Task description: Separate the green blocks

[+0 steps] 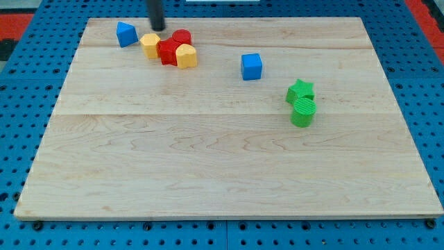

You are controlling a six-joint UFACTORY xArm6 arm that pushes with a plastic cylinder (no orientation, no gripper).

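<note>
A green star block (300, 90) and a green round block (303, 112) sit touching each other at the view's right middle of the wooden board (208, 160), the star above the round one. My tip (159, 28) is at the view's top left, far from the green blocks, just above a cluster of yellow and red blocks.
A blue cube (252, 67) lies left of and above the green pair. At the top left are a blue wedge-like block (126, 33), a yellow block (150, 45), a red star-like block (168, 51), a red round block (182, 37) and a yellow heart-like block (186, 55).
</note>
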